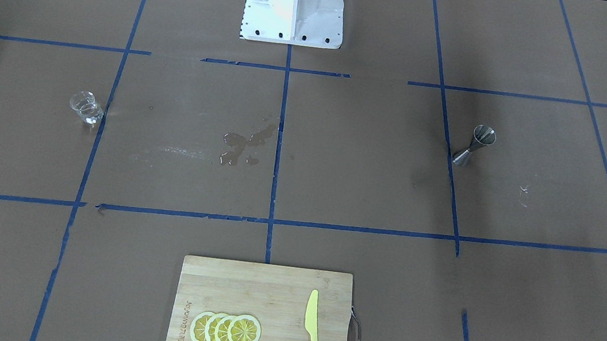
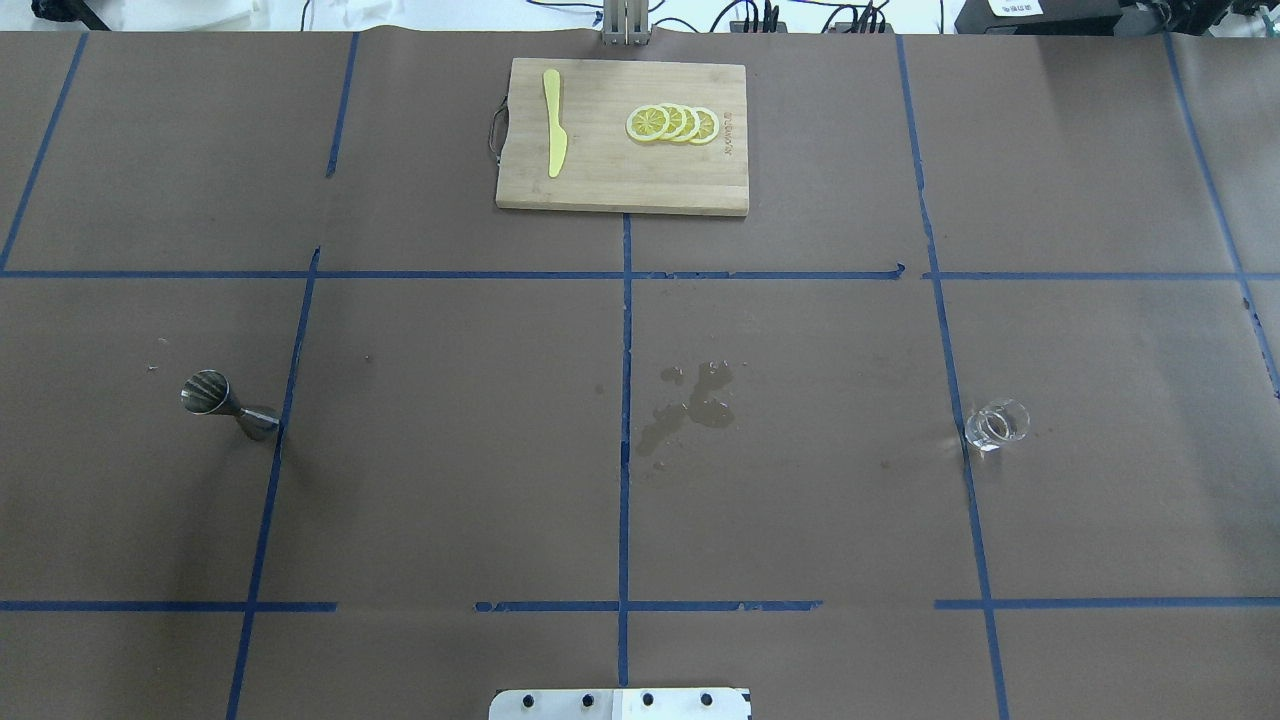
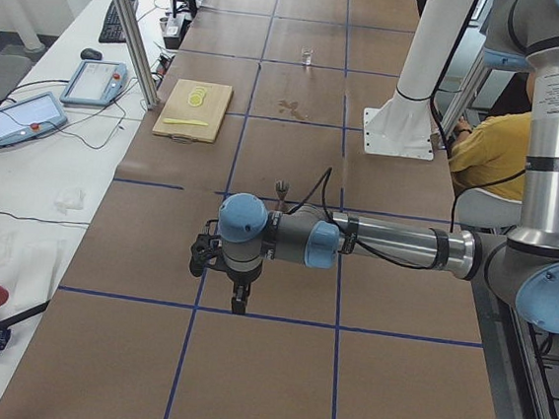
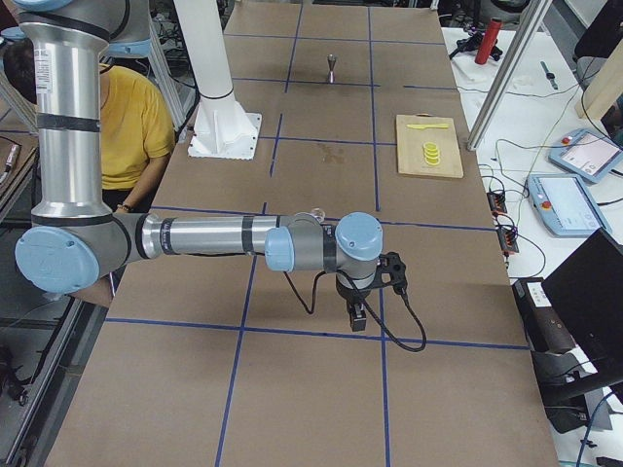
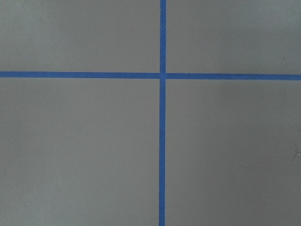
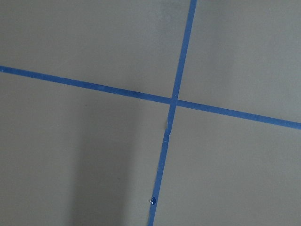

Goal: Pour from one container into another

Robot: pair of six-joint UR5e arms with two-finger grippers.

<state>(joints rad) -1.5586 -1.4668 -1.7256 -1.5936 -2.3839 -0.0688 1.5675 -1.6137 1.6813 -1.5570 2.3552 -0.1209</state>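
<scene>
Hovering left gripper [image 3: 239,305]: pointing straight down over a blue tape crossing at the table's [image 2: 450,480] left end, well apart from both vessels; carrying nothing visible; jaw opening impossible to judge from this side view alone.
Receiving jigger [image 2: 230,405]: standing upright on the left half, just beside a blue tape line, wide mouth facing up. Likely handling as stiff, light steel, slick and tippy on its small foot; probably steadying best with a pinch at the narrow waist.
Glistening spill [image 2: 690,405]: lying as a wet patch near the table's middle, between the two vessels.
Waiting cutting board [image 2: 600,185]: lying at the far middle edge, carrying a yellow knife [image 2: 553,135] and overlapping lemon slices [image 2: 672,123].
Pouring glass cup [image 2: 996,424]: standing upright on the right half, just beside a tape line, well apart from the jigger; contents too clear to make out. Probably behaving as light, smooth, breakable glass; calling for a gentle squeeze across the round wall at mid-height, leaving the lip free.
Hovering right gripper [image 4: 358,321]: pointing down over a tape crossing at the right end, carrying nothing visible; jaw opening not tellable.
</scene>
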